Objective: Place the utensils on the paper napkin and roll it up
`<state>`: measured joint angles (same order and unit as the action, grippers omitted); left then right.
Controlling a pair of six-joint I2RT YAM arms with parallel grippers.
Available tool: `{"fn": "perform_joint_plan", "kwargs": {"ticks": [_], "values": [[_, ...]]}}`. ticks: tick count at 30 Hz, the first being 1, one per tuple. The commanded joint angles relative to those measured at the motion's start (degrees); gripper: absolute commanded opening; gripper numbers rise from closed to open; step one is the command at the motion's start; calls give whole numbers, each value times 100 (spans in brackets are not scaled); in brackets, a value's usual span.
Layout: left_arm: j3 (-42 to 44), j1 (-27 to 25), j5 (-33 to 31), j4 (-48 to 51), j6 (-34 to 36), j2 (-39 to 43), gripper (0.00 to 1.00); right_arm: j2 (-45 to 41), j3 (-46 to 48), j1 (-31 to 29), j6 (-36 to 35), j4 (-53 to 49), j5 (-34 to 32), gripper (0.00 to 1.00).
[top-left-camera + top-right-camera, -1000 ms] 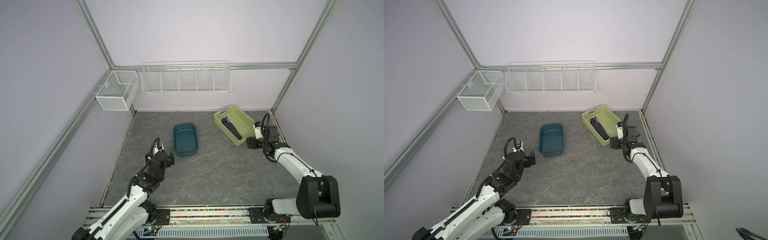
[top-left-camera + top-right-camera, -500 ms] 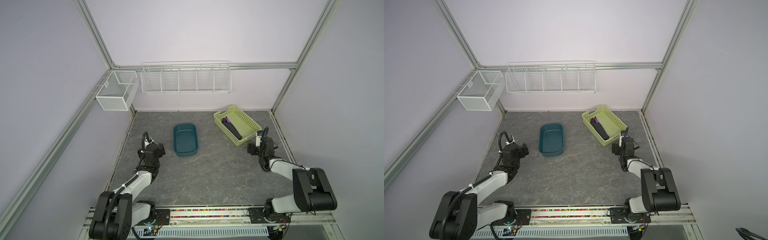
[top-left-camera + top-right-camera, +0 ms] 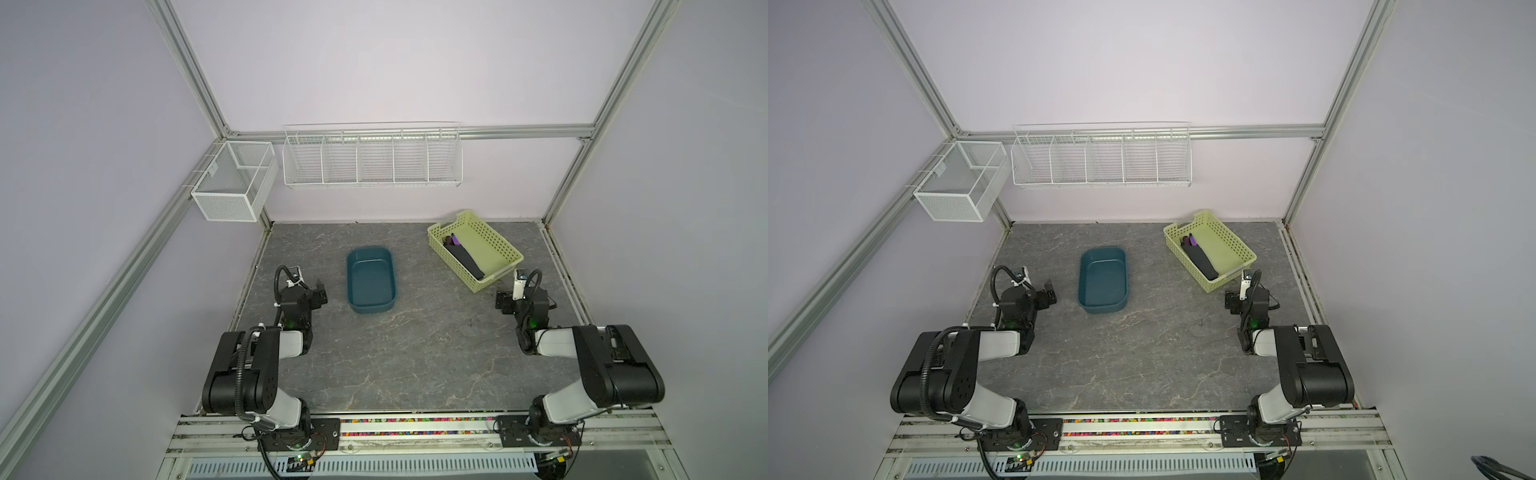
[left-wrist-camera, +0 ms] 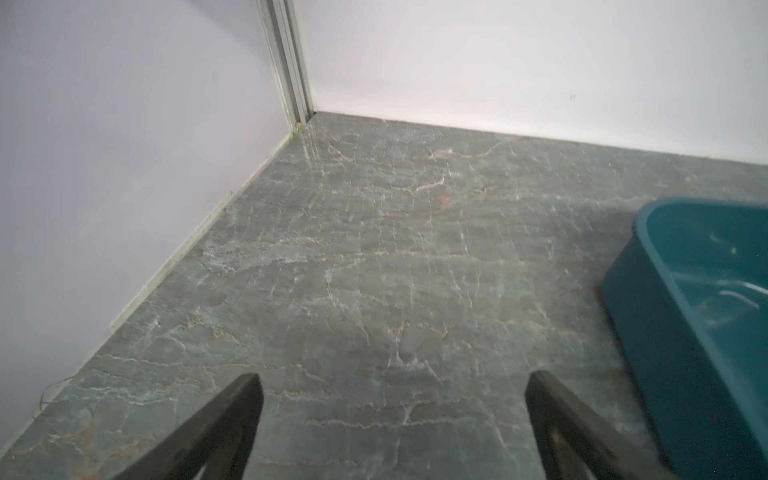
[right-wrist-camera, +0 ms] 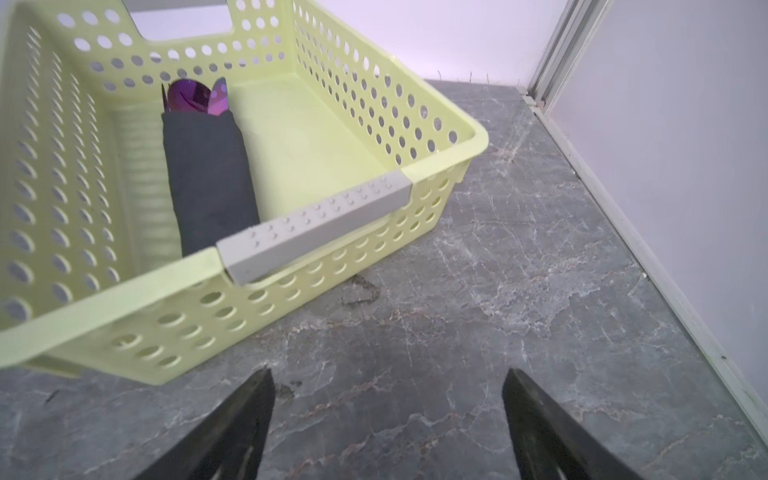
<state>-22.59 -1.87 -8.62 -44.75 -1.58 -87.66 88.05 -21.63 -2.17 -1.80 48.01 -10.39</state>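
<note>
While right pincer point(image 5: 387, 376) gapes — paper napkin point(image 5: 208, 178) near; in basket point(image 5: 124, 309)

Both top views look down over the whole bench point(image 3: 395, 353) from above its near edge. My wrist views sit low: past my left gripper point(image 4: 392, 376) toward the far left corner, past my right gripper point(image 5: 387, 370) close onto the basket point(image 5: 124, 297).

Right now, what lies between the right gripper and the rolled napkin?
Only the near wall of the yellow-green basket and some bare table, per the right wrist view.
</note>
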Motion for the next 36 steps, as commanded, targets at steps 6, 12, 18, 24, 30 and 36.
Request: {"fn": "perform_joint_plan", "kwargs": {"ticks": [6, 12, 18, 24, 30, 36], "values": [[-35, 20, 220, -533, 158, -70, 99, -25, 12, 84, -48, 292, 179, 89], [-6, 20, 213, -624, 169, -94, 99, -11, 9, 85, -50, 302, 184, 89], [-1, 20, 220, -623, 176, -94, 99, -15, 3, 77, -50, 294, 180, 89], [0, 20, 214, -622, 176, -94, 99, -11, -1, 77, -50, 295, 182, 89], [0, 20, 214, -622, 173, -94, 99, -8, 3, 80, -53, 297, 181, 89], [-8, 20, 213, -622, 176, -94, 99, -9, 1, 79, -53, 297, 187, 89]]}}
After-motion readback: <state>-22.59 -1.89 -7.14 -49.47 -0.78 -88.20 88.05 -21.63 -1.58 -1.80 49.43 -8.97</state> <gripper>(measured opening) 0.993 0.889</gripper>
